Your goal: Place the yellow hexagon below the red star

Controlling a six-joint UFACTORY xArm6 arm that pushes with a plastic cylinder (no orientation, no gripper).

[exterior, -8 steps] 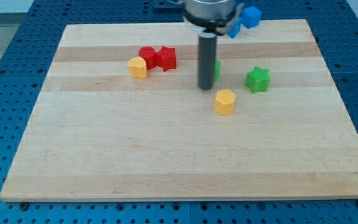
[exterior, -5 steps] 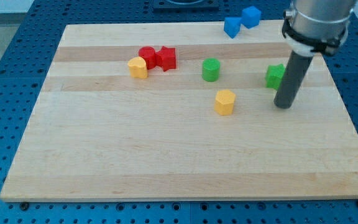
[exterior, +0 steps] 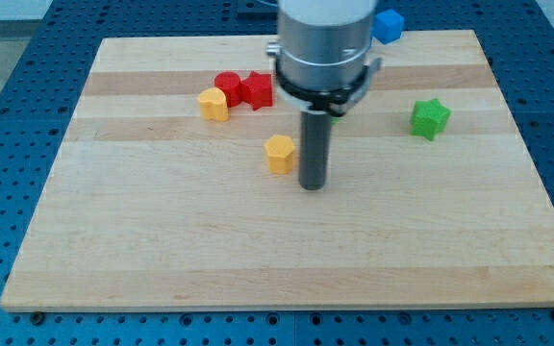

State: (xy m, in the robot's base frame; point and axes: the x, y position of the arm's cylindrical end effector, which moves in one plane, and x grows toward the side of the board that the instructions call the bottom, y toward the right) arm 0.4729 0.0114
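Near the middle of the counter sits the yellow hexagon, below and a little to the view's right of the red star, and clearly apart from it. Just beside the hexagon on the view's right stands my tip, close enough that contact looks likely, though I cannot tell for certain. This end effector is a plain rod with no jaws, so it neither spreads nor pinches anything.

Judging by this layout, the step in hand is the push toward the view's left, and it looks mostly done. The hexagon still needs a small nudge leftward to sit squarely under the star. That next move calls for the tip to press on the block's right face and travel straight, without drifting upward.

Touching the star on its left is a red round block, and a second yellow block sits just below-left of that. An upward drift could carry the hexagon into this cluster. Well off to the view's right lies a green star, and a blue block rests at the top edge.
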